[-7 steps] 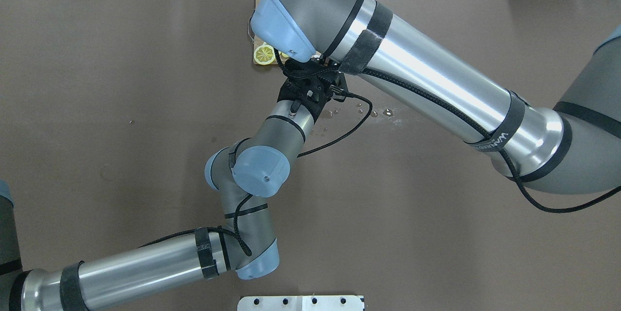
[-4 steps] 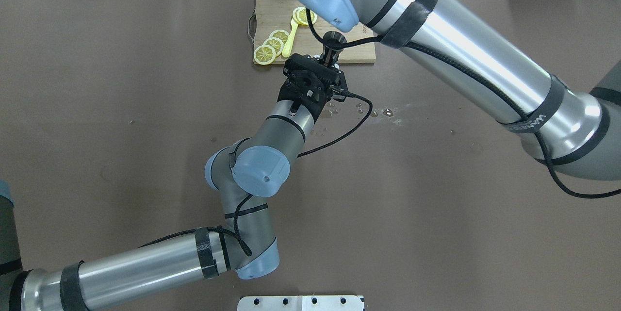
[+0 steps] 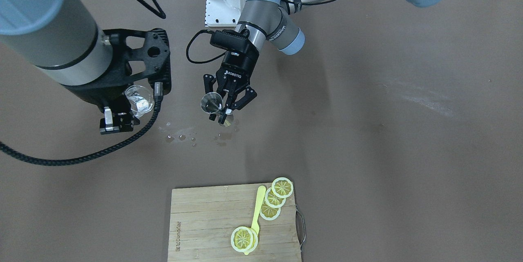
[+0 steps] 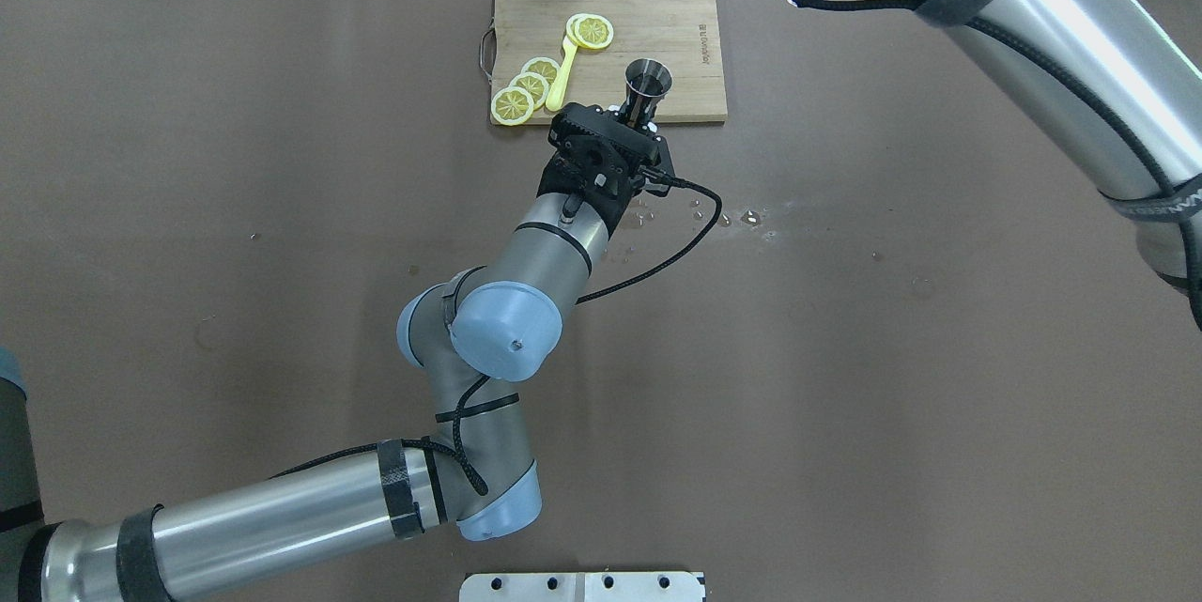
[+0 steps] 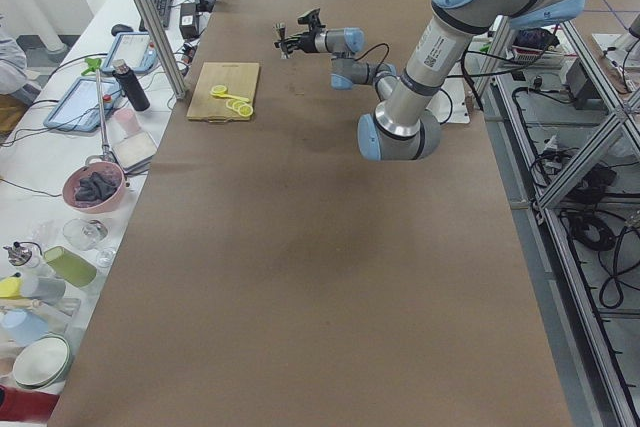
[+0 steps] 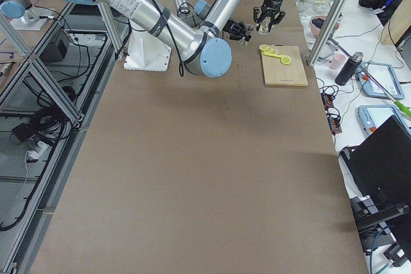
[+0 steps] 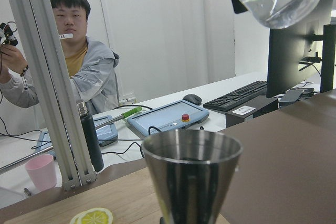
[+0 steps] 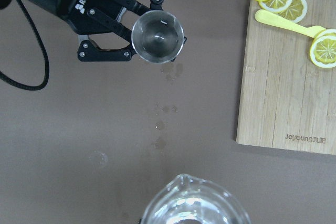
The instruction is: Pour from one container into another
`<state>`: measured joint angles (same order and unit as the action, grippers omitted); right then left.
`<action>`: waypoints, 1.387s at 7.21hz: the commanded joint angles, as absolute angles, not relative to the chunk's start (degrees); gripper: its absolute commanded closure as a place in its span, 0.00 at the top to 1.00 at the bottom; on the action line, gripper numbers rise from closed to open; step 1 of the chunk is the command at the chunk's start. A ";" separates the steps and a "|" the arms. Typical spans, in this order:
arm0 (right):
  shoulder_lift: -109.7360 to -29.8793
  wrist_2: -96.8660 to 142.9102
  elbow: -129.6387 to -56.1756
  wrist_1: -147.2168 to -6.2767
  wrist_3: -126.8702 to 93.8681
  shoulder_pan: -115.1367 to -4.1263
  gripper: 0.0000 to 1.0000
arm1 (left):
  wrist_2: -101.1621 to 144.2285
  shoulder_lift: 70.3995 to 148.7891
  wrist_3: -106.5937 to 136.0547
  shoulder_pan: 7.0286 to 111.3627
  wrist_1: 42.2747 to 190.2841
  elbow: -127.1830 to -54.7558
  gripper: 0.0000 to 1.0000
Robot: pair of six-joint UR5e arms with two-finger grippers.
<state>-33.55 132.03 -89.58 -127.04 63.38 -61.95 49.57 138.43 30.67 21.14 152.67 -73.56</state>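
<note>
Jigger: the steel jigger is near the middle of the table, gripped at its narrow waist by the left gripper.
Jigger axis: its long axis is vertical and the wide mouth faces up.
Left gripper: the jaws are drawn in tight on the jigger's waist and hold nothing else.
Beaker: the clear glass beaker hangs in the right gripper. In the front-facing view it is at 9 o'clock of the jigger and well apart from it. In the left wrist view it is above the jigger's rim, at 1 o'clock.
Right gripper: the fingers are pressed against the beaker's sides, carrying it off the table.
Beaker heading: in the right wrist view the pouring lip points to 12 o'clock, with the jigger at 11 o'clock. The mouth faces up; any tilt is hard to judge.
Cut off: the beaker is cropped by the bottom edge of the right wrist view and by the top edge of the left wrist view. In the overhead view only a glint of it shows under the right arm, at the top edge.
Hidden: the fingers cover part of the jigger's lower cone, but its foot is clear of the table. I cannot make out what either vessel contains.
Room: droplets lie on the table between the two grippers, toward 6 o'clock. In the front-facing view the brown tabletop runs wide toward 3 o'clock of the jigger.
Edges: the cutting board carries lemon slices and a yellow spoon. It lies at 6 o'clock of the jigger, well apart, by the table's edge.
</note>
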 commanded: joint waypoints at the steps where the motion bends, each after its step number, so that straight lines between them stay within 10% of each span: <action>1: -41.80 138.05 -94.82 -120.17 63.37 -65.29 0.00 | 49.57 138.34 30.67 21.18 152.67 -73.65 0.00; 10: -77.22 154.58 -103.54 -71.61 47.02 -66.27 0.00 | 55.02 97.11 24.52 27.69 179.66 -92.72 0.00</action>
